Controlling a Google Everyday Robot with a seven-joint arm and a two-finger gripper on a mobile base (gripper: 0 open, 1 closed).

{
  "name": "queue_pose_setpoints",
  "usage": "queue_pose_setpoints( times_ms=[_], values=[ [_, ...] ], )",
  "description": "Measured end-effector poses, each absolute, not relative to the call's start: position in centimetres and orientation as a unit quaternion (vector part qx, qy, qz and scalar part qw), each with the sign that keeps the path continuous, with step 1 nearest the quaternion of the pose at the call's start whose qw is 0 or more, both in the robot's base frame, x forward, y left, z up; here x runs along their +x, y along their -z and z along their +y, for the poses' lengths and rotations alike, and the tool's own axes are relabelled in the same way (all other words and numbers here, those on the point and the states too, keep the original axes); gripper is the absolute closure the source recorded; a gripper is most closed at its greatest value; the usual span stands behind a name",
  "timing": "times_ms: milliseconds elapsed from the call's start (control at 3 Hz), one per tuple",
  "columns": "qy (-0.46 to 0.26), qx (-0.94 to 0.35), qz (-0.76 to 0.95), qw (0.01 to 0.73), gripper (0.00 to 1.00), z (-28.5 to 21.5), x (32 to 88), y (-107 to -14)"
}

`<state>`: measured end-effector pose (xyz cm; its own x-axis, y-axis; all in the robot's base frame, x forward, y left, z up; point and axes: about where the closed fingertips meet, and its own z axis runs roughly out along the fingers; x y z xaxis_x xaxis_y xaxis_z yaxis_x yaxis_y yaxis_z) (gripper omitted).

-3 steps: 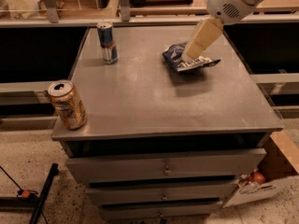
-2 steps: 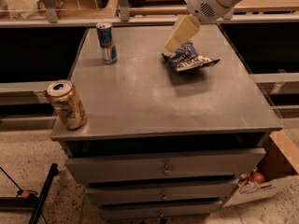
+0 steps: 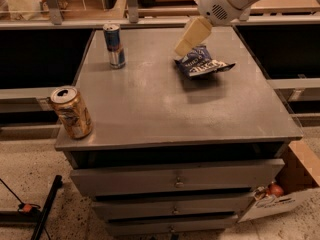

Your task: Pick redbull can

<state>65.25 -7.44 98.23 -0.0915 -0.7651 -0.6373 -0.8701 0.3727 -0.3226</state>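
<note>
Standing upright, silver top up, the redbull can (image 3: pixel 114 46) sits far-left; the gripper (image 3: pixel 180 50), grip state unclear, hangs by the chip bag (image 3: pixel 204 67).

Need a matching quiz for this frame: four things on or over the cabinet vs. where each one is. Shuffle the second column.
Things:
1. redbull can
2. gold can
3. snack bag
4. gripper

Places:
A. front left corner of the cabinet top
B. in the air, over the back left end of the snack bag
C. back left of the cabinet top, upright
D. back right part of the cabinet top, lying flat

Pairs: 1-C, 2-A, 3-D, 4-B
</note>
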Motion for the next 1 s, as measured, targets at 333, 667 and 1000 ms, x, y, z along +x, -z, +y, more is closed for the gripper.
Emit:
queue_pose_setpoints(
  times_ms=[333,667,1000],
  values=[
    [-0.107,-0.558,0.712,0.414,0.00,-4.7,67.5,-97.6],
    [-0.148,-0.561,0.679,0.451,0.00,-1.0,70.5,-96.7],
    [-0.175,-0.554,0.658,0.480,0.00,1.7,73.2,-95.8]
  ],
)
